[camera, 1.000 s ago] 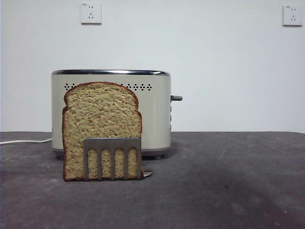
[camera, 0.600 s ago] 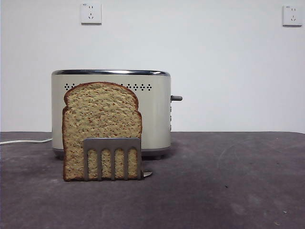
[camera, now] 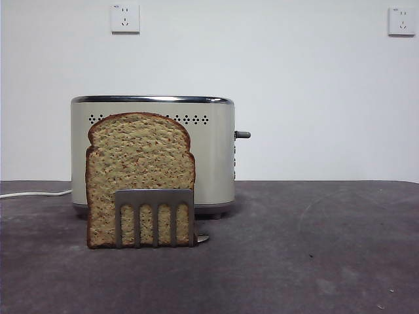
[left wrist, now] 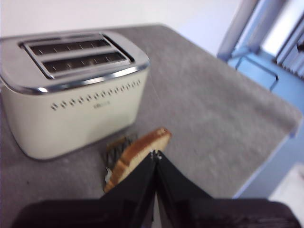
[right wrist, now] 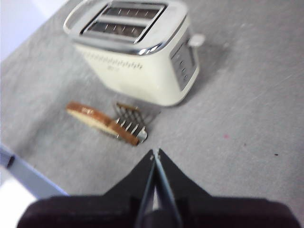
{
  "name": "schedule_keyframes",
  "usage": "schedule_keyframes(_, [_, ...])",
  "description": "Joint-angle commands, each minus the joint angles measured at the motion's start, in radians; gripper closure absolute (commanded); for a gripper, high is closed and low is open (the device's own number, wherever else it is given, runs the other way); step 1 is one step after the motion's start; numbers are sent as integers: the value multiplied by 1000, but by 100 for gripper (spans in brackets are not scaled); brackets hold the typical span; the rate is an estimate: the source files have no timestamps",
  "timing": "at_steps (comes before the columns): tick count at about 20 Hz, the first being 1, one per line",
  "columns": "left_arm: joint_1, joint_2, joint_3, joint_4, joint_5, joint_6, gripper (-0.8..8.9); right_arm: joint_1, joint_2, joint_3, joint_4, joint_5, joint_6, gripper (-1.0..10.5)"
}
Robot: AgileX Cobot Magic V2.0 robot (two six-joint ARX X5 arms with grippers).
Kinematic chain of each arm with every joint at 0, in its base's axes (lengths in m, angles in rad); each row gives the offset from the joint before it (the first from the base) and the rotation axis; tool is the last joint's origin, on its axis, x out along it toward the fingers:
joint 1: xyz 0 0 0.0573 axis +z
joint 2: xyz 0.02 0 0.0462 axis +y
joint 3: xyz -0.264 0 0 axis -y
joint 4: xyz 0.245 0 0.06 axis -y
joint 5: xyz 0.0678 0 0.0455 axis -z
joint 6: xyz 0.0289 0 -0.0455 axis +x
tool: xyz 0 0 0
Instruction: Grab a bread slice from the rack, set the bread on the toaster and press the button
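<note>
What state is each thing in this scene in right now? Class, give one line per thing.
slice of bread: upright in the rack, untouched.
rack: standing in front of the toaster, holding the slice.
toaster: both top slots empty.
button: raised, not pressed.
left gripper: jaws shut, holding nothing.
right gripper: jaws shut, holding nothing.

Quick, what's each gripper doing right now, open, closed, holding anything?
Left gripper: closed, holding nothing, above the slice of bread.
Right gripper: closed, holding nothing.
</note>
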Motion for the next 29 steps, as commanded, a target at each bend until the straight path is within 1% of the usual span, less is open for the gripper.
schedule_keyframes(1, [-16,5,8,-29,-4,106,822,14,3,3,-6,0,-48,959])
schedule_keyframes(4, [-25,7,8,-29,-6,108,805,18,6,3,-7,1,-53,958])
schedule_keyframes(5, [-26,11,8,-25,-6,109,719,18,6,3,-7,0,-55,958])
schedule_keyframes(6, [-26,11,8,-24,-8,110,529,18,6,3,-7,0,-55,959])
schedule_keyframes(7, [-31,16,8,-16,-21,115,292,18,6,3,-7,0,-55,958])
schedule_keyframes(8, [-42,20,8,-7,-41,127,217,18,6,3,-8,0,-55,959])
schedule_keyframes(10, [-77,35,10,12,-61,138,217,18,6,3,-8,0,-55,958])
schedule_keyframes(12, [-128,68,27,13,-66,183,218,18,6,3,-8,0,-55,958])
schedule_keyframes(15, [-232,145,84,-3,-117,239,218,18,10,3,-8,-1,-55,958])
schedule_keyframes(22, [-495,445,286,-56,-356,411,219,18,16,3,-11,-1,-55,958])
schedule_keyframes(26, [-600,622,351,-52,-482,521,220,18,16,3,-12,-1,-55,958])
schedule_keyframes(29, [-647,740,356,-45,-558,567,220,18,16,3,-12,-1,-55,958])
